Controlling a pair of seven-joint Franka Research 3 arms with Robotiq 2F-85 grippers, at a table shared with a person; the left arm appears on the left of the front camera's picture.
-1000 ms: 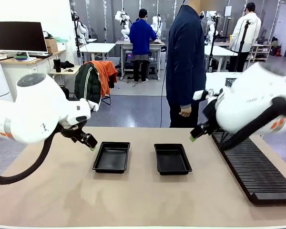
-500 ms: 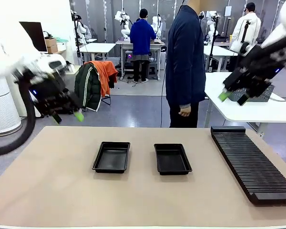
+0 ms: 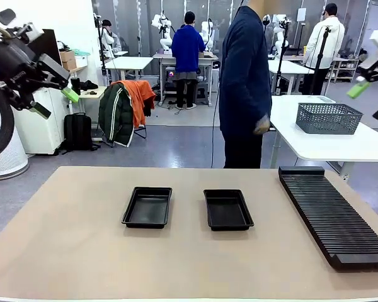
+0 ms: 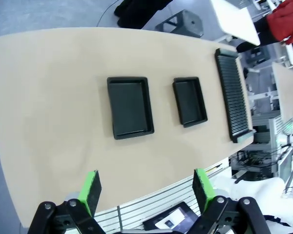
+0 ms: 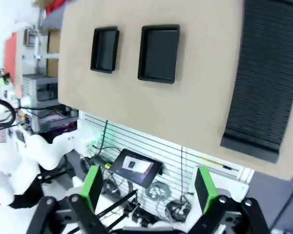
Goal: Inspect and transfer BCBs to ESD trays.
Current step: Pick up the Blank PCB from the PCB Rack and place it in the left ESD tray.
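My left fingers [image 3: 70, 95] and right fingers [image 3: 359, 90] hang spread high off the counter [image 3: 82, 251]; two bare ESD trays [image 3: 147, 207] sit centre, slotted rack [image 3: 334, 217] at their 3 o'clock. Descending fast, I'd risk clipping a rim

The table [image 3: 82, 251] has a smooth, matt beige top, like laminate. The left tray [image 3: 147, 207] and the right tray [image 3: 228, 209] look like black plastic, with a light gloss on the floor. The rack [image 3: 334, 217] is matt black and ribbed, probably plastic. The basket [image 3: 328, 117] is grey mesh. The orange jacket [image 3: 140, 95] is soft cloth.
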